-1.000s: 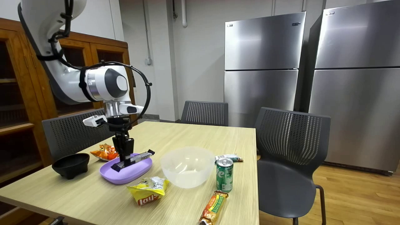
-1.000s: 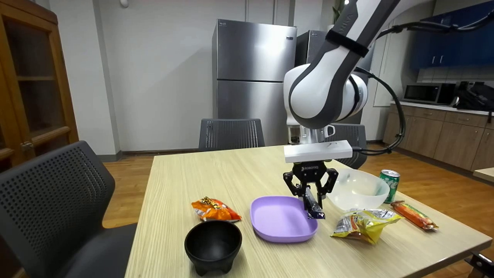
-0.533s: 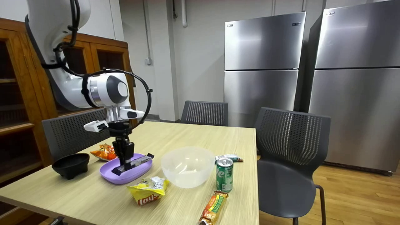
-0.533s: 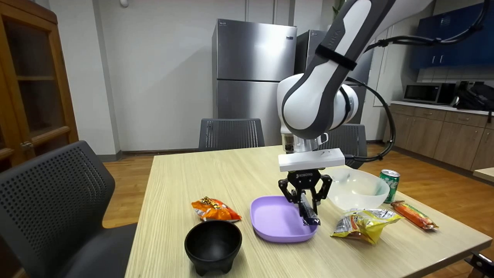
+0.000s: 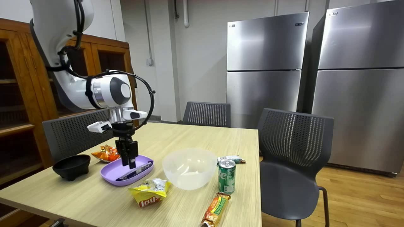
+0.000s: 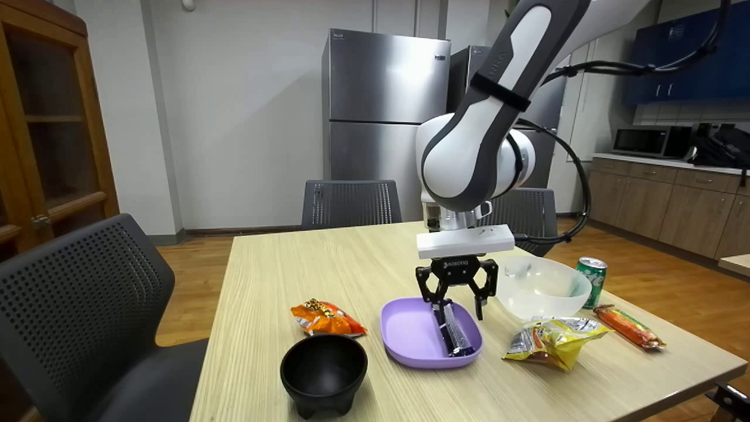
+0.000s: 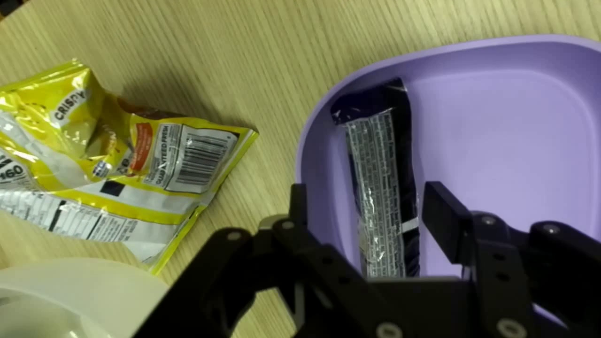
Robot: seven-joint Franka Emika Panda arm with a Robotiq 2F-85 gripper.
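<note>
A dark-wrapped snack bar [image 6: 454,331] with a silver label panel lies inside the purple plate [image 6: 407,337], along one side wall. My gripper [image 6: 459,310] stands above it with its jaws spread. In the wrist view the bar [image 7: 378,164] passes through the space between the fingertips, with a gap showing on each side. One finger [image 7: 443,220] is over the plate's floor, the other near the plate's rim [image 7: 305,145]. The gripper [image 5: 128,165] hides part of the plate in an exterior view. The bar's near end is hidden behind the gripper body in the wrist view.
Close to the plate are a yellow chip bag [image 5: 150,194], a translucent bowl [image 5: 189,170], an orange snack bag [image 6: 325,316] and a black bowl [image 6: 322,372]. Farther off stand a green can [image 5: 226,178], an orange-wrapped bar [image 5: 216,209] and another packet [image 5: 232,159]. Chairs surround the table.
Clasping the bar, my gripper came down and shifted slightly over the plate. Its jaws then spread, and the bar dropped onto the plate.
</note>
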